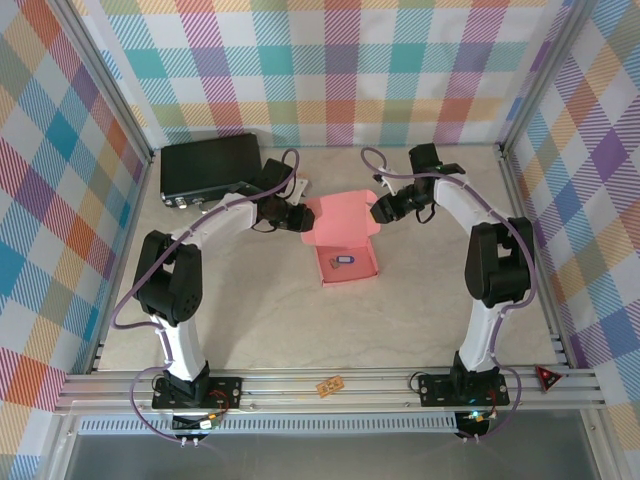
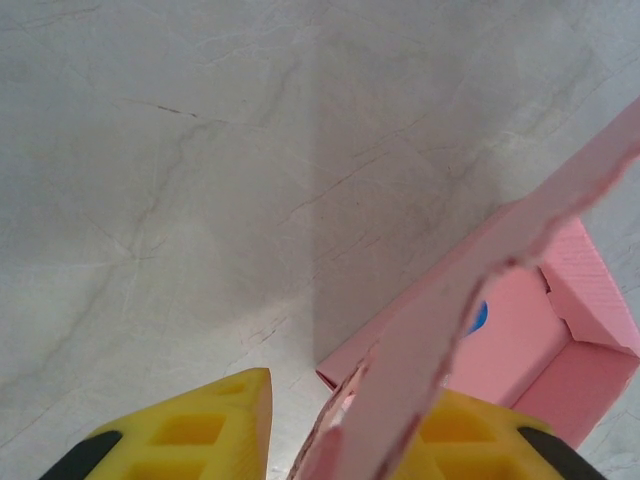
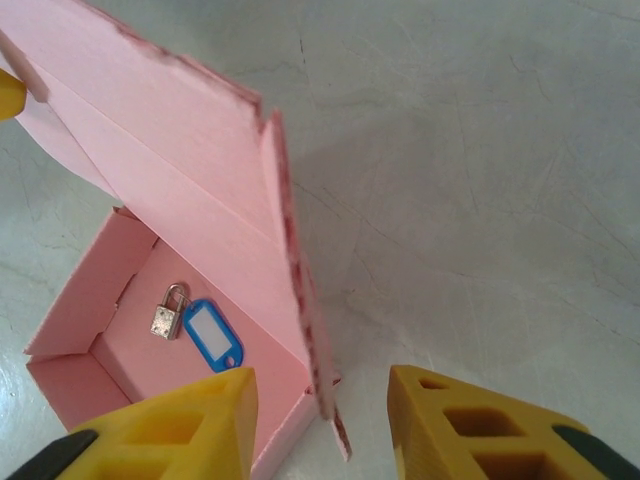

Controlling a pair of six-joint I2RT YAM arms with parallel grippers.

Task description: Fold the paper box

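Note:
The salmon-pink paper box (image 1: 347,262) lies at mid-table with its tray formed and its lid (image 1: 338,217) tilted up at the back. My left gripper (image 1: 299,219) is at the lid's left side flap (image 2: 430,340). That flap stands between the yellow fingers (image 2: 205,430), leaning on the right one with a gap to the left one. My right gripper (image 1: 379,211) straddles the lid's right side flap (image 3: 300,290), open, with space on both sides. A small padlock (image 3: 167,312) and a blue key tag (image 3: 212,336) lie in the tray.
A black hard case (image 1: 210,167) sits at the back left, close behind the left arm. Metal frame rails (image 1: 330,390) and plaid walls enclose the table. Bare marble-look surface spreads in front of the box.

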